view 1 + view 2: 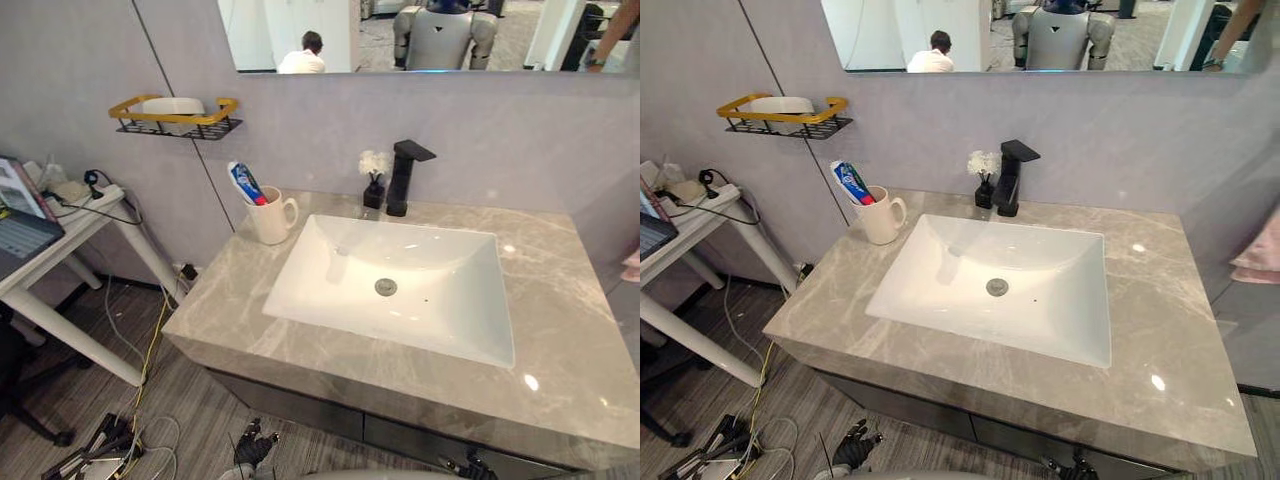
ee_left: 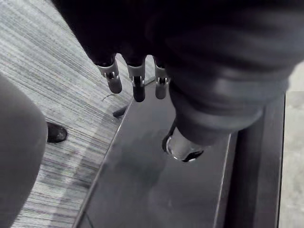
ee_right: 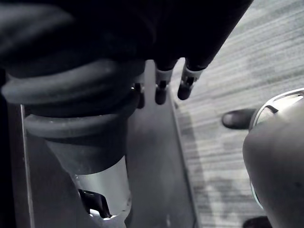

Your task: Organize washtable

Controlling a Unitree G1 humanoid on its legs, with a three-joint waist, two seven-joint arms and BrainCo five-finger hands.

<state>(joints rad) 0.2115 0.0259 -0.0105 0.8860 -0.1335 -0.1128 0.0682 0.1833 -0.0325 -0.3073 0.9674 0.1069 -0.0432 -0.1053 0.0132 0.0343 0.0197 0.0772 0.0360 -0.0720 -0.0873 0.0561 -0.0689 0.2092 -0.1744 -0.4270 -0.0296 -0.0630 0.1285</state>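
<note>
The left robot hand [image 2: 138,84] hangs low before the dark glossy cabinet front [image 2: 156,190], at about 7 o'clock in the head view. Its arm points downward, its fingers are straight and loosely spread, and its thumb stands apart; it holds nothing. The right robot hand [image 3: 160,91] hangs in the same way at about 5 o'clock, with relaxed, empty fingers, beside the grey striped floor [image 3: 237,61]. Both hands are below the front edge of the grey marble counter [image 1: 230,300], well apart from everything on it.

A white rectangular sink [image 1: 330,290] is set into the middle of the counter. At its 12 o'clock a matte black faucet [image 1: 403,175] stands upright, and a small black vase of white flowers [image 1: 374,185] is just beside it. At the sink's 10 o'clock sits a white ceramic mug [image 1: 272,220], with a blue, red and white toothpaste tube [image 1: 245,183] leaning in it. On the wall beyond the mug, a yellow-rimmed black wire shelf [image 1: 130,103] carries a white oblong object [image 1: 172,104].
</note>
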